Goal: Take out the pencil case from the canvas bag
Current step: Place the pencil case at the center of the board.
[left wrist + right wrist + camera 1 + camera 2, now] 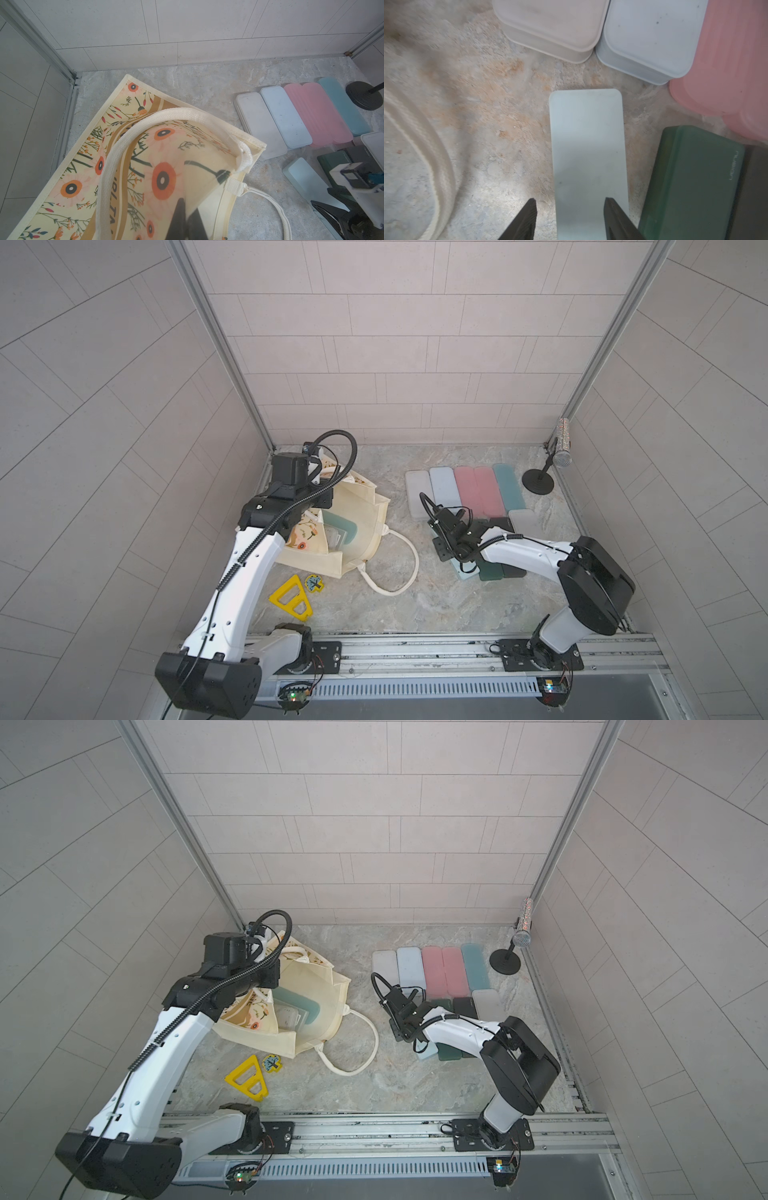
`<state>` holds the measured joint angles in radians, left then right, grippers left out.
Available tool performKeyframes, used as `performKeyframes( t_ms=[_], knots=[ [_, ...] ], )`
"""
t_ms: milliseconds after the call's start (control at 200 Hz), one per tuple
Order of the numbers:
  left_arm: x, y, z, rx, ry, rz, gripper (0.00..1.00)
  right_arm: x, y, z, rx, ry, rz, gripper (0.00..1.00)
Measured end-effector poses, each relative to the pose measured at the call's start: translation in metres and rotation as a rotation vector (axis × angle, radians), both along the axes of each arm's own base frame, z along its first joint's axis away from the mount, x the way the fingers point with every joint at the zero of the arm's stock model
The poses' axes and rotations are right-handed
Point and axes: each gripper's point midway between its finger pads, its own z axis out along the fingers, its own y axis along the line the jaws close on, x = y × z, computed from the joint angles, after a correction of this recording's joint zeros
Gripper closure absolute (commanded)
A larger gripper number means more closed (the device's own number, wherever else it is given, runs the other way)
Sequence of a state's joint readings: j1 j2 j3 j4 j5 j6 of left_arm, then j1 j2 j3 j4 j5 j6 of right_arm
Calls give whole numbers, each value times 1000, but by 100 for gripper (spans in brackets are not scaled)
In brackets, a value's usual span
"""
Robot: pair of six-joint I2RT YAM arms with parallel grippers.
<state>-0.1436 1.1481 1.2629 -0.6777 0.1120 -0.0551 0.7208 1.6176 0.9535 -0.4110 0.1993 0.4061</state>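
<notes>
Canvas bag (pixel 316 560) sits at 9 o'clock on the desk (pixel 436 614), slumped w/ its mouth gaping up. Inside I can see a teal pencil case (pixel 345 522) and a paler, clearer one (pixel 334 537) beside it, so the task's thing is in the bag, not out yet. L end effector (pixel 189 207) is clamped tight on the bag's printed wall near the rim; the fingers show only as dark shapes through the fabric in the wrist view. R end effector (pixel 570 199) is over at 3 o'clock, low above a pale blue case (pixel 587 135) that lies flat on the desk. Its jaws are roughly half apart, one tip off the case's edge and one above its lid, so I read it as gripping nothing. Step in hand, as I judge it: get R clear and back to the bag. I'd lift straight up first so the tips don't drag the blue case or bump the dark green case (pixel 691 176) just beside it. Then swing toward 9 o'clock, passing above the rope handle (pixel 438 164) looped on the desk at the bag's 4 o'clock side. Open wider before entry, come down into the mouth and take the teal case across its narrow width. Have L hold that wall up, or the mouth prob folds shut on R.
</notes>
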Motion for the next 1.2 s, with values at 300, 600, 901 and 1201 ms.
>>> performKeyframes(
  t_ms=[300,600,901,1201],
  knots=[
    [0,0,0,3,0,3,100,4,-11,-14,-82,22,-29,56],
    [0,-1,0,4,-1,-1,100,11,-16,-13,-50,0,-123,62],
    [0,0,0,5,0,1,100,11,-20,-12,21,-52,-203,68],
    [0,-1,0,5,0,0,100,10,-30,-12,5,-68,-236,67]
  ],
)
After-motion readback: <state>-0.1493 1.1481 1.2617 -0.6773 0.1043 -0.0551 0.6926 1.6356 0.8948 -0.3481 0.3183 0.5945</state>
